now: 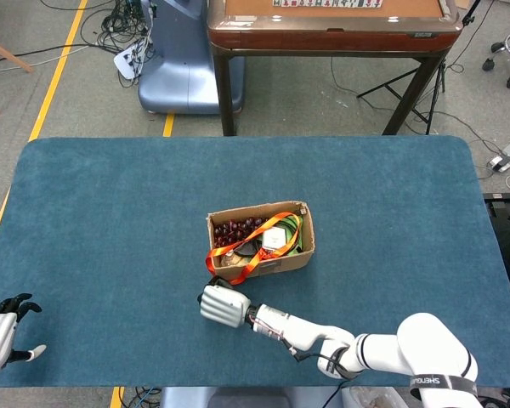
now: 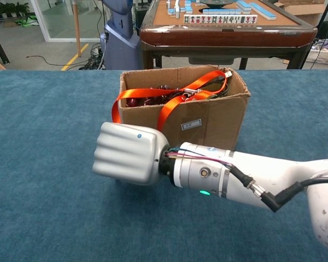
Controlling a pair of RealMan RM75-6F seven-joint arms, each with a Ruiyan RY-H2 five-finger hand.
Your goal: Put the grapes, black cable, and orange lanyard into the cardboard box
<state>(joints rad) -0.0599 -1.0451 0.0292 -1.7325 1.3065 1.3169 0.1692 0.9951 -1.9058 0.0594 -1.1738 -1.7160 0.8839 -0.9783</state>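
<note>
The cardboard box (image 1: 282, 265) (image 2: 213, 123) stands at the middle of the blue table. Dark red grapes (image 1: 238, 229) (image 2: 138, 101) lie in its left part, and a black cable (image 1: 247, 249) lies coiled beside them. The orange lanyard (image 1: 246, 262) (image 2: 171, 105) lies across the box top, with two loops hanging over the front wall. My right hand (image 1: 222, 305) (image 2: 130, 153) sits just in front of the box's front-left corner, its back toward the chest camera and its fingers hidden. My left hand (image 1: 3, 330) hovers over the table's near left edge with its fingers apart and nothing in it.
A white card (image 1: 274, 240) and a green strap (image 1: 295, 229) also lie in the box. Beyond the table's far edge stand a wooden mahjong table (image 1: 331, 27) and a blue machine base (image 1: 180, 72). Cables trail on the floor.
</note>
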